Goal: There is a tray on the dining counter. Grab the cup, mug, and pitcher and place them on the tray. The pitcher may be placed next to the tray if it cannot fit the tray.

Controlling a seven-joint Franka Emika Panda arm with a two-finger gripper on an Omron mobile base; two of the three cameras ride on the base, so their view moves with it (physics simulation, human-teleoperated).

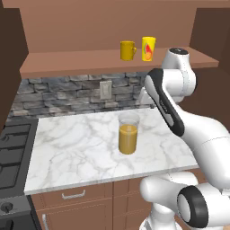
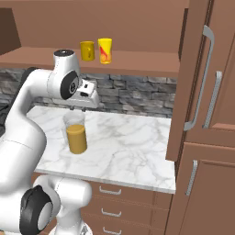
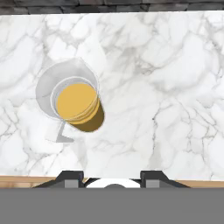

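Observation:
The pitcher (image 1: 128, 133), a clear glass cylinder half full of orange juice, stands upright on the marble kitchen counter (image 1: 76, 148). My gripper (image 2: 76, 109) hangs well above the pitcher (image 2: 76, 133), in front of it and to its right, pointing down, open, with nothing between its fingers. From the hand view the pitcher (image 3: 76, 103) lies up and to the left of the gripper (image 3: 113, 177). On the wooden shelf (image 1: 67, 60) above stand the plain yellow mug (image 1: 127, 50) and, to its right, the yellow cup (image 1: 148, 48) with a red mark. The tray and the dining counter are out of view.
A black stove (image 1: 11, 152) borders the counter on the left. A stone backsplash with a wall outlet (image 1: 105, 89) runs behind. A tall wooden cabinet (image 2: 206, 114) with long handles closes off the right side. Wooden drawers (image 2: 110, 190) sit under the counter's front edge.

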